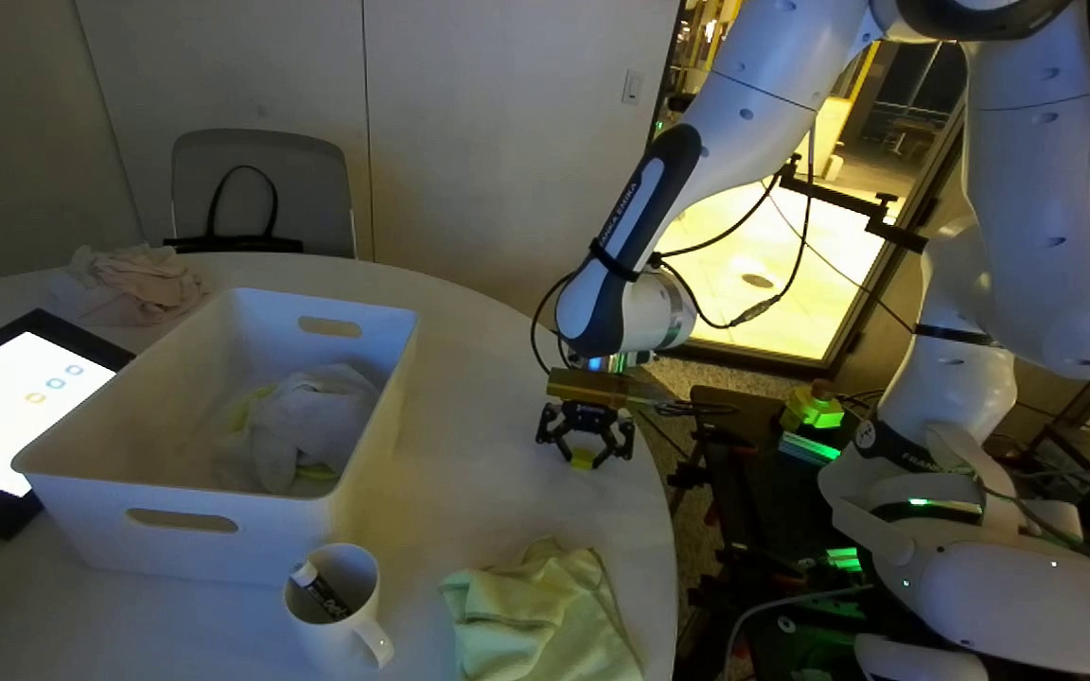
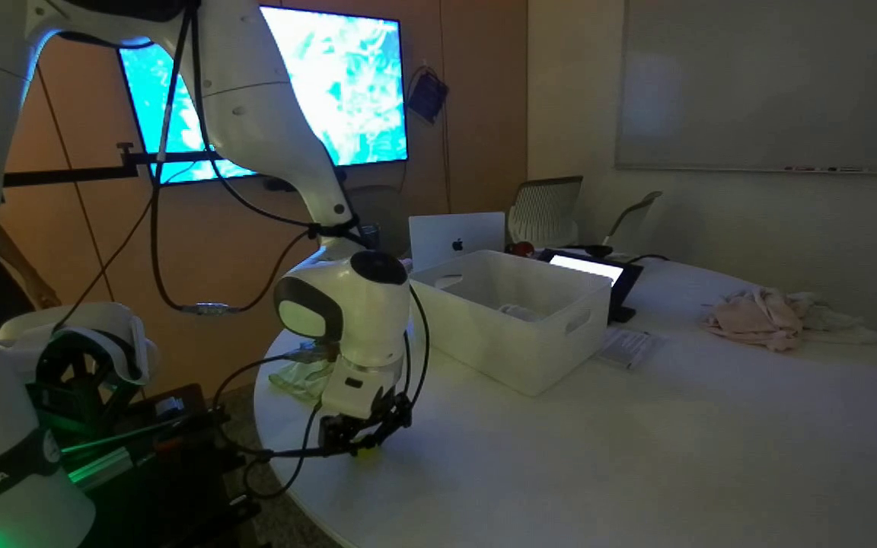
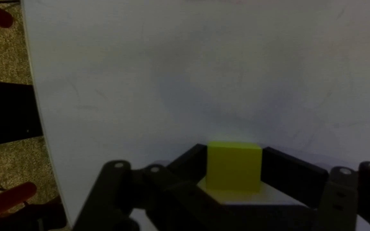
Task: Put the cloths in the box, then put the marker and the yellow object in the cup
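In the wrist view, a yellow block [image 3: 234,168] sits between the two black fingers [image 3: 294,175] of the gripper [image 1: 585,454], which press on its sides and pinch it. In both exterior views it is only a small yellow patch below the gripper, and whether it touches the white table [image 1: 479,378] cannot be told.

In an exterior view, a pale yellow-green cloth [image 1: 540,619] lies crumpled near the edge of the table. Near it stands a white mug [image 1: 325,654] with a marker [image 1: 323,593] leaning inside. Just behind the mug is the big white box [image 1: 252,546]. Down in this box lies a white-grey cloth [image 1: 313,421], and bits of a bright yellow-green cloth [image 1: 318,471] show at its edges; in an exterior view, the box wall [image 2: 476,339] hides nearly all of this.

Farther away, both exterior views show a tilted tablet [image 1: 6,416] and a pinkish heap of fabric [image 1: 143,279] on the table. In an exterior view, a laptop [image 2: 457,232] stands behind the box, and a lit screen [image 2: 355,91] hangs beyond.
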